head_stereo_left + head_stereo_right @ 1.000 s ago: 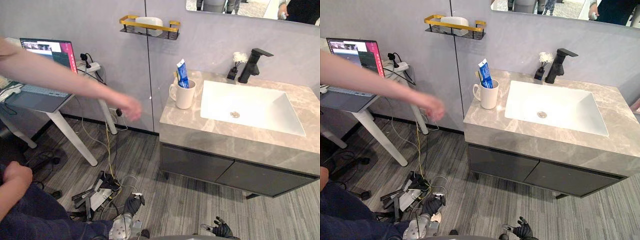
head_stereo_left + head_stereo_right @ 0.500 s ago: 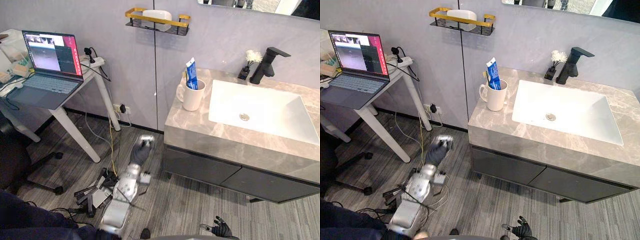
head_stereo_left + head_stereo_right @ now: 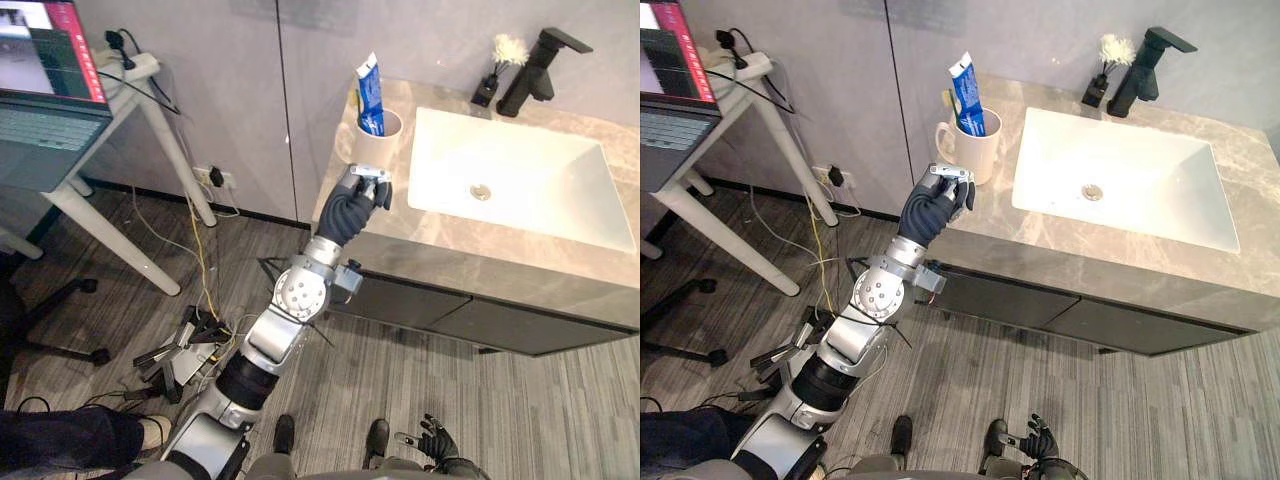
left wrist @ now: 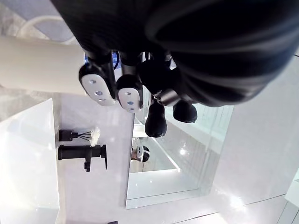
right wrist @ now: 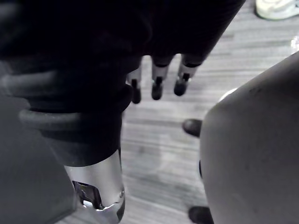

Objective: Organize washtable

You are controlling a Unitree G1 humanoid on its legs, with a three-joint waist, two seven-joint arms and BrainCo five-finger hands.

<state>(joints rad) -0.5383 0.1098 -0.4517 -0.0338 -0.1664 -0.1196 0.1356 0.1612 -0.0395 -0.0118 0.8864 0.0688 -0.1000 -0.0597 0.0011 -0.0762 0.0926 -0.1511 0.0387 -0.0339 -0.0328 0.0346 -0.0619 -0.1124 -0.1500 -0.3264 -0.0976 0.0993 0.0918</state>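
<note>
A white mug (image 3: 386, 140) stands at the left end of the grey marble washtable (image 3: 480, 255), holding a blue toothpaste tube (image 3: 369, 92) and a toothbrush. My left hand (image 3: 350, 208) is raised at the counter's front left corner, just in front of the mug. Its fingers (image 4: 128, 95) are curled closed and hold nothing. The mug shows as a pale cylinder (image 4: 37, 65) just beyond them. My right hand (image 3: 436, 446) hangs at my side with straight fingers (image 5: 156, 84), empty.
The white basin (image 3: 510, 180) fills the counter's middle, with a black faucet (image 3: 536, 68) and a small dark bottle holding a white flower (image 3: 492, 82) behind it. A white desk with a laptop (image 3: 45, 100) stands to the left, with cables (image 3: 185, 350) on the floor below.
The camera has tilted down and closer. My left arm has swung up from lower down to the counter edge by the mug. The person's arm has gone from view.
</note>
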